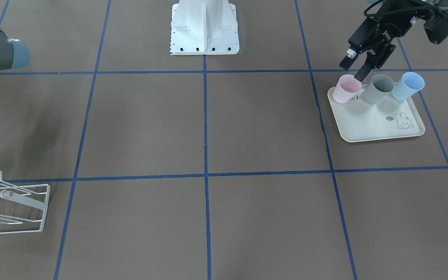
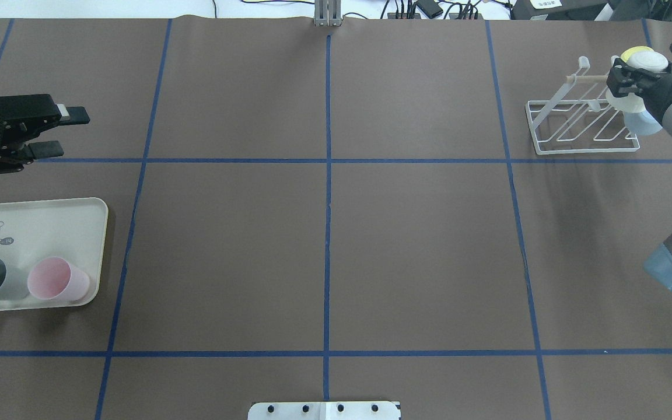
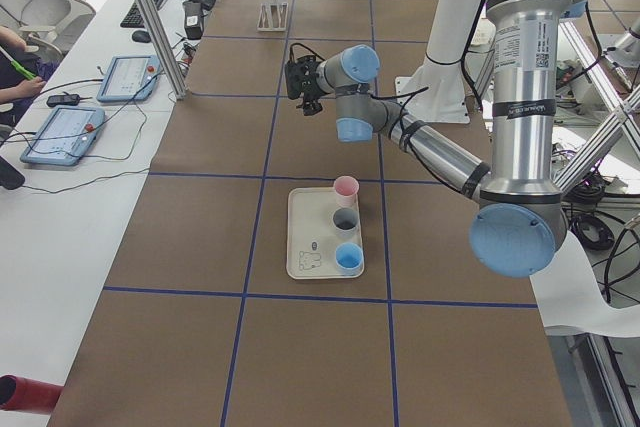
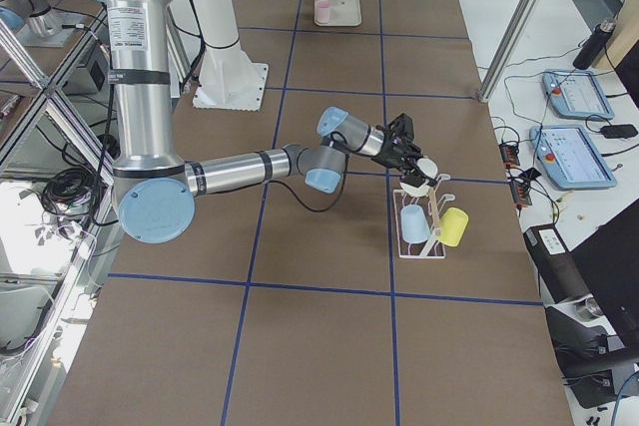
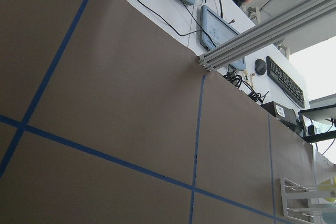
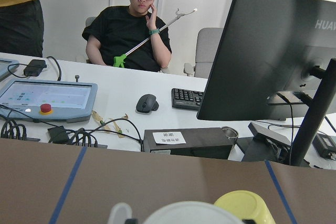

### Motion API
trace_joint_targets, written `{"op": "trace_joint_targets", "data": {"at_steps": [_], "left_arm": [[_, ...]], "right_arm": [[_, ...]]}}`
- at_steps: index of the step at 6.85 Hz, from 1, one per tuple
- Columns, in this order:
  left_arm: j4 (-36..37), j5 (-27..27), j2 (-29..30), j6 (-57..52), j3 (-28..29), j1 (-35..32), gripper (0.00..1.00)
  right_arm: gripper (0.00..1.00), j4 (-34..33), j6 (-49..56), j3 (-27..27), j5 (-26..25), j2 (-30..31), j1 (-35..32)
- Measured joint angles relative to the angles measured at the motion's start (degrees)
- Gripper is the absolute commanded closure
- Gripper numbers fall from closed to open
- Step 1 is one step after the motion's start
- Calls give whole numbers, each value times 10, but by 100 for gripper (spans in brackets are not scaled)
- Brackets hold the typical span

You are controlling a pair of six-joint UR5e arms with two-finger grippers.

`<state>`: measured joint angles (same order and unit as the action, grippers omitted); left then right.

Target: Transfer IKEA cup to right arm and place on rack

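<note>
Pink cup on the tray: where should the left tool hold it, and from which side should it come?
I would take the pink cup by its rim, from above, one finger inside and one outside, on the side away from the grey cup. It stands upright with the mouth open upward, and the grey cup is close beside it, so that outer side is free.

Cream rabbit-print tray (image 1: 375,124), pink cup (image 1: 346,88), grey cup (image 1: 377,88), blue cup (image 1: 407,86).

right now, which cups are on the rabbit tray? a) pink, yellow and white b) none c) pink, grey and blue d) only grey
c: the pink cup, grey cup and blue cup stand upright in a row along one edge of the tray.
</note>
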<state>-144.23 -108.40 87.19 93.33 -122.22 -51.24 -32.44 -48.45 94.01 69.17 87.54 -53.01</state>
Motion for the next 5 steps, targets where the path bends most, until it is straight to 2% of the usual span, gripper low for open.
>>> {"op": "trace_joint_targets", "data": {"at_steps": [5], "left_arm": [[-4, 0, 1, 0, 7, 1, 1]], "right_arm": [[100, 1, -1, -13, 1, -3, 0]]}}
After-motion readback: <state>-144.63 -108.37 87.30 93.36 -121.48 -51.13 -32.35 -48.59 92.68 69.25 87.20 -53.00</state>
